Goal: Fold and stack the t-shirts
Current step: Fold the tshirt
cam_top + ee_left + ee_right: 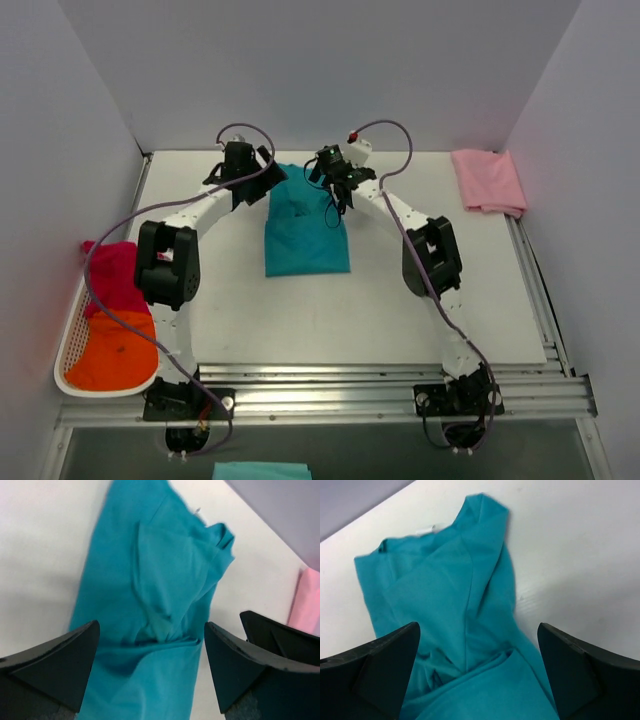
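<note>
Five shirts show in the overhead view. The teal t-shirt (305,230) lies partly folded on the white worktop (400,310), toward the far edge and between the two arms. The pale pink t-shirt (488,180) lies folded at the far right corner, well apart from it. The magenta-red t-shirt (115,268) and the orange t-shirt (115,355) lie bunched in the basket (68,345) at the left edge, the orange one nearer. The left claw (262,182) hangs at the teal shirt's far left corner, the right claw (338,195) over its far right part. From the left wrist, the left claw (150,630) is released, its dark fingers (55,665) spread wide. The teal t-shirt (165,570) lies rumpled on the worktop below the gap, and a strip of the pale pink t-shirt (307,600) shows at the right edge. From the right wrist, the right claw (477,630) is likewise spread wide and holds nothing. The teal t-shirt (445,580) lies beneath it in creased layers, a small white label (427,529) near its far edge.
</note>
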Action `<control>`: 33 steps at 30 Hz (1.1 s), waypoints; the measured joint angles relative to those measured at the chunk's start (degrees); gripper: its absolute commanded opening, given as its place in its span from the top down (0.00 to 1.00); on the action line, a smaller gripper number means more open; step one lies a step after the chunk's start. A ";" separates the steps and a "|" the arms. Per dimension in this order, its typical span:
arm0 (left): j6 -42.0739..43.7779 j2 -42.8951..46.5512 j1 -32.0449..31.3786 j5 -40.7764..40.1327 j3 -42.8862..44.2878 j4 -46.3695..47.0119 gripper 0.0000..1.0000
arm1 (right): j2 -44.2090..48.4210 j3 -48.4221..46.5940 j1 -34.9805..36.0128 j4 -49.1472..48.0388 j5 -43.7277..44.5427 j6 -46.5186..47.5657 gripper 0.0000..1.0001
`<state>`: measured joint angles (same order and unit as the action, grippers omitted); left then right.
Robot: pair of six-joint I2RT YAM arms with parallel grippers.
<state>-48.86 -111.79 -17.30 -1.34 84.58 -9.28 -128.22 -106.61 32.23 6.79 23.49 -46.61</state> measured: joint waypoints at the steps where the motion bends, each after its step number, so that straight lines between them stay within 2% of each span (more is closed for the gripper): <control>1: 0.76 -4.42 1.29 2.47 6.23 -1.05 0.06 | -2.23 -5.05 -0.42 2.95 0.52 0.20 0.00; 3: 2.14 -10.34 3.50 6.86 15.34 -2.75 0.06 | -4.74 -13.40 -1.29 8.11 2.29 0.48 0.00; 6: 4.39 -10.64 5.88 9.77 19.19 -6.54 0.06 | -1.55 -15.39 -1.81 11.06 5.40 1.09 0.00; 8: 5.75 -8.39 6.58 10.01 19.47 -8.33 0.06 | 4.87 -10.12 -1.53 10.91 7.37 1.62 0.00; 11: 6.75 -0.85 6.34 9.42 15.69 -10.14 0.06 | 18.84 5.90 -0.85 7.96 9.03 1.81 0.00; 15: 6.12 15.23 4.83 6.40 0.24 -9.53 0.06 | 36.30 28.68 -0.31 0.11 8.66 1.62 0.00; 18: 4.02 26.29 2.32 3.04 -15.17 -6.12 0.05 | 43.91 44.35 -0.35 -7.08 6.75 0.90 0.00; 20: 2.36 30.36 0.13 1.81 -25.14 -3.87 0.05 | 46.75 54.82 -0.39 -11.41 4.55 0.15 0.00; 23: -0.42 31.10 -3.08 1.20 -37.35 -1.53 0.05 | 48.37 66.55 -0.26 -15.61 0.83 -1.03 0.00; 27: -5.18 31.61 -6.29 0.81 -49.35 3.54 0.04 | 50.58 74.51 0.94 -19.17 -2.45 -2.49 0.00; 33: -8.72 31.04 -8.46 0.33 -52.33 13.99 0.03 | 51.58 76.08 3.50 -26.99 -4.31 -4.11 0.00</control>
<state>-57.58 -80.75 -25.76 -1.02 32.25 4.71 -76.64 -30.52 35.73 -20.21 19.18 -50.72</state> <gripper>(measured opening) 0.967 0.995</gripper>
